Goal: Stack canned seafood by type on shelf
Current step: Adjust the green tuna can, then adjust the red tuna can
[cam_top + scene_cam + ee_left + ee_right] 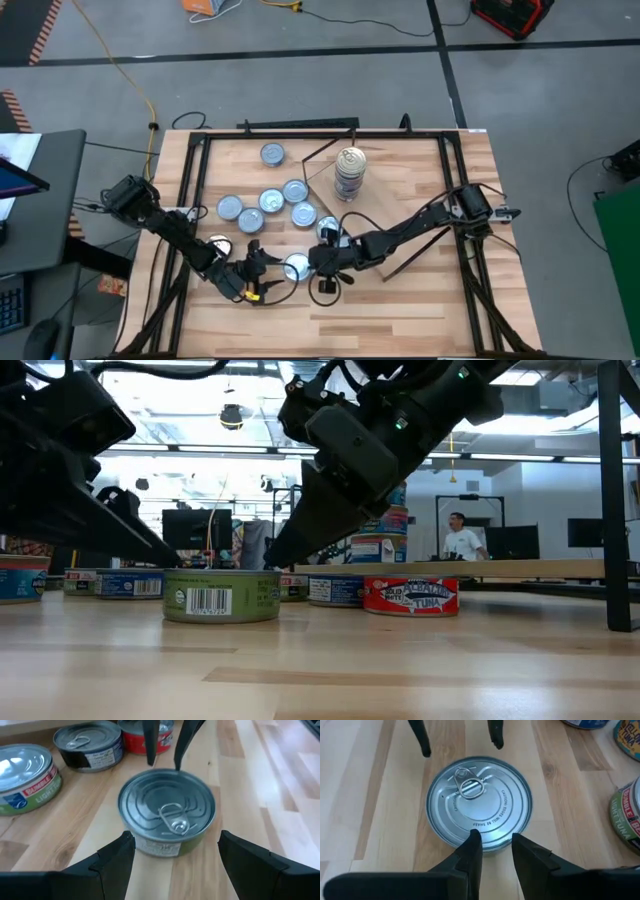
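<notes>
the green-sided tin (167,815) sits flat on the tabletop (420,300) at about 6 o'clock in the high view, between the two grippers. it looks stiff, fairly dense for its size, with a slick lid and a pull ring; the label wall should give better friction than the rim, so a hold across opposite sides of the wall seems safest. the left gripper (175,850) faces it from the 9 o'clock side, jaws part open, narrower than the tin, holding nothing. the right gripper (495,845) comes from 3 o'clock, jaws narrow, tips at the tin's near edge, gripping nothing. other tins (272,199) cluster toward 11 o'clock, and a stack of tins (349,172) stands at 1 o'clock.
</notes>
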Robot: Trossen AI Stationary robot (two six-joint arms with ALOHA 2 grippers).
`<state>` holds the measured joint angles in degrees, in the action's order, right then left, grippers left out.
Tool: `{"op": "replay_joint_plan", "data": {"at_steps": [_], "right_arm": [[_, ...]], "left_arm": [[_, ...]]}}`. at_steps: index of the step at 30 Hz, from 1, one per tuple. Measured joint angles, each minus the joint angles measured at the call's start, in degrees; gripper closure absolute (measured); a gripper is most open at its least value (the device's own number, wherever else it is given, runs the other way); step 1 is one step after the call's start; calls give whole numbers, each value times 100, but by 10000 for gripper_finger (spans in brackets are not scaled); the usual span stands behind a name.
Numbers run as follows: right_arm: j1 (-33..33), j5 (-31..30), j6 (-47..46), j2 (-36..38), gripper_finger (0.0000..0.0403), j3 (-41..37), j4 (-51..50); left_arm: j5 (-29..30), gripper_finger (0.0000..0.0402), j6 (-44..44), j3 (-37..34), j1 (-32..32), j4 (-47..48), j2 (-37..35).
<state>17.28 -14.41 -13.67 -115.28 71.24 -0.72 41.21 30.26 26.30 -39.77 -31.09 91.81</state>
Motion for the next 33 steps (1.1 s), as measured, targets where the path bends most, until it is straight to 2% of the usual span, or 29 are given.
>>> {"op": "replay_joint_plan", "data": {"at_steps": [9, 14, 20, 26, 33], "right_arm": [[30, -165, -39, -200, 270, -11, -2], [44, -266, -128, -280, 270, 0, -93], [46, -367, -153, -291, 270, -7, -176], [23, -387, -290, -302, 270, -11, -215], [-26, -355, -543, -344, 270, -36, -697]], "left_arm": [[-50, 125, -97, 0, 0, 79, 0], [-535, 125, -3, 103, 70, 187, -4], [-642, 125, -75, 580, 114, 1164, -75], [-619, 125, -311, 1092, 114, 2262, -491], [-402, 125, -946, 1154, 114, 2587, -683]]}}
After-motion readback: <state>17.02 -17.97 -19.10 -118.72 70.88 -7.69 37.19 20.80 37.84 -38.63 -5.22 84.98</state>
